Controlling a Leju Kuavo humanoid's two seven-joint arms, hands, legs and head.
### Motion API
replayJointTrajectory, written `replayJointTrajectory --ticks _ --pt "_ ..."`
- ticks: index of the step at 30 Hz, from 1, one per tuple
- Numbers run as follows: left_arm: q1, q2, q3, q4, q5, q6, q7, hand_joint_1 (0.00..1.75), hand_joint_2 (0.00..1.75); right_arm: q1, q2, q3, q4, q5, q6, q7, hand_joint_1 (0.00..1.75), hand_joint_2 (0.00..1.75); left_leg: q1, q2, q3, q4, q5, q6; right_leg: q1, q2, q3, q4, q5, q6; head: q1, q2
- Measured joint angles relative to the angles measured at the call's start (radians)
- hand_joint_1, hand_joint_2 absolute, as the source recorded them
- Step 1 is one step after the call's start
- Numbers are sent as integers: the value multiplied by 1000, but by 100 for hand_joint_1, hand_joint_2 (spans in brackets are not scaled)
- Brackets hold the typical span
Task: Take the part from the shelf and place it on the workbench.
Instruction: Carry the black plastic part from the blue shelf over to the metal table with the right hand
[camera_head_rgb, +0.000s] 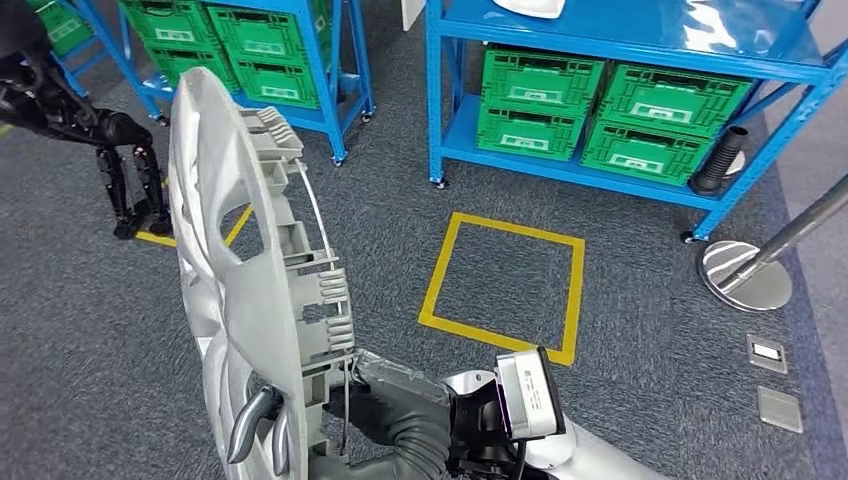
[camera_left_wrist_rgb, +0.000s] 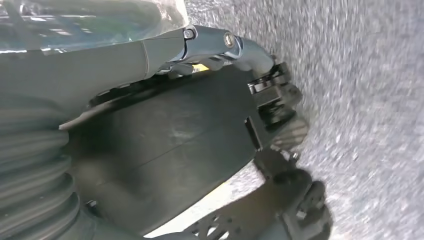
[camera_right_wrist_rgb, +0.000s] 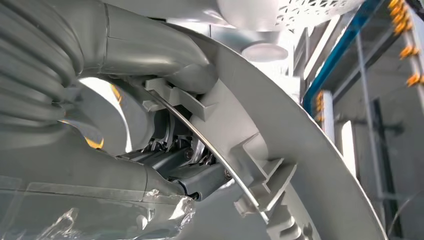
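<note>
Head view first: what is being held up?
– A silver-grey wheel cover (camera_head_rgb: 215, 250), the part, is being held upright on its edge at the lower left of the frame. Its inner side, with the clips and the wire ring, is being turned towards the right.

By which hand is it being gripped?
– It is being gripped by the right hand (camera_head_rgb: 385, 405), at the lower rim. The thumb is being pressed against the inner side, while the fingers (camera_head_rgb: 255, 425) are being hooked through an opening onto the outer face. The same clamp is being shown close up in the right wrist view.

Is the part being rested on anything?
– No support is being seen under it. It is being carried over the grey carpet (camera_head_rgb: 620, 400), beside a yellow taped square (camera_head_rgb: 436, 290).

And the left hand (camera_left_wrist_rgb: 125, 65)?
– In the left wrist view it is being hung above the carpet. Whether its fingers are being spread or curled cannot be told.

What else is being shown?
– Two blue shelves (camera_head_rgb: 435, 110) are being seen beyond the square, with green crates (camera_head_rgb: 540, 100) being stored on the lower levels. A polished metal post base (camera_head_rgb: 745, 275) is being seen at the right.
</note>
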Motion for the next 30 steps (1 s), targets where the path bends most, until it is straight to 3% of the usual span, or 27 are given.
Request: replayJointTrajectory --ticks 2,3,4,6,8,10,11,12,13,15,17,18,20,22,24,26,28,30 --pt "-1 1 0 0 2 8 -11 0 175 0 1 3 0 0 -2 0 175 175 3 12 -34 82 -21 -6 0 -33 4 1 -6 -1 -3 0" --pt "1 2 1 0 4 10 -16 0 175 0 2 5 0 0 -4 0 175 175 4 15 -29 77 -7 -7 0 -48 6 2 -9 0 -5 0" --pt "4 3 1 0 7 11 -20 0 175 -1 4 6 0 0 -5 1 175 175 4 21 -8 36 23 -6 0 -61 9 2 -12 2 -6 0" --pt "14 4 1 1 14 13 -24 0 175 -4 10 8 0 0 -7 1 175 175 -2 66 47 -82 80 1 3 -83 15 4 -18 8 -10 0" --pt "21 5 1 3 18 17 -27 0 175 -7 15 9 -2 1 -8 1 175 175 -14 107 78 -151 91 17 9 -103 16 4 -22 18 -16 0" --pt "24 6 1 3 19 19 -33 0 175 -9 19 11 -3 1 -9 2 175 175 -19 95 80 -165 84 33 13 -128 17 3 -23 28 -17 0" --pt "24 6 1 3 19 20 -37 0 175 -10 21 12 -3 2 -10 3 175 175 -17 81 80 -170 85 39 12 -127 18 5 -28 33 -16 0" --pt "24 5 1 3 18 20 -40 0 175 -12 23 13 -4 2 -11 4 175 175 -14 68 81 -174 87 45 10 -107 14 17 -38 37 -14 0" --pt "24 5 1 3 18 20 -42 0 175 -15 25 14 -5 2 -11 4 175 175 -11 56 82 -177 90 50 7 -77 1 48 -58 41 -11 0" --pt "22 4 1 3 18 18 -44 0 175 -17 27 18 -6 2 -12 4 175 175 -8 32 83 -179 93 58 5 -15 -60 167 -113 43 -1 0" --pt "20 4 1 3 18 13 -46 0 175 -16 26 23 -6 2 -12 5 175 175 -10 4 84 -178 92 60 6 -1 -123 276 -138 43 6 0" --pt "19 4 1 3 18 10 -46 0 175 -15 26 25 -6 2 -12 5 175 175 -10 -12 84 -177 92 60 7 0 -134 284 -123 42 7 0" --pt "17 3 1 2 18 6 -47 0 175 -16 26 27 -6 2 -13 6 175 175 -10 -43 87 -172 89 58 7 17 -106 191 -45 35 12 0" --pt "14 1 0 2 18 4 -48 0 175 -17 26 29 -6 2 -13 5 175 175 -9 -68 85 -166 84 51 5 63 -59 69 13 26 14 0" --pt "12 1 0 1 18 4 -47 0 175 -18 26 31 -6 3 -14 6 175 175 -4 -87 78 -164 83 40 6 86 -39 22 17 21 15 0" --pt "11 2 1 1 19 5 -47 0 175 -19 28 33 -6 3 -15 6 175 175 0 -97 72 -166 82 28 7 67 -31 11 17 15 18 0" --pt "11 3 1 1 20 9 -45 0 175 -20 31 33 -6 3 -18 6 175 175 -2 -56 59 -136 62 16 3 41 -17 0 16 5 12 0" --pt "11 3 1 1 21 16 -44 0 175 -20 33 33 -6 4 -20 5 175 175 0 0 14 -37 12 2 1 11 -5 -5 11 -2 3 0"
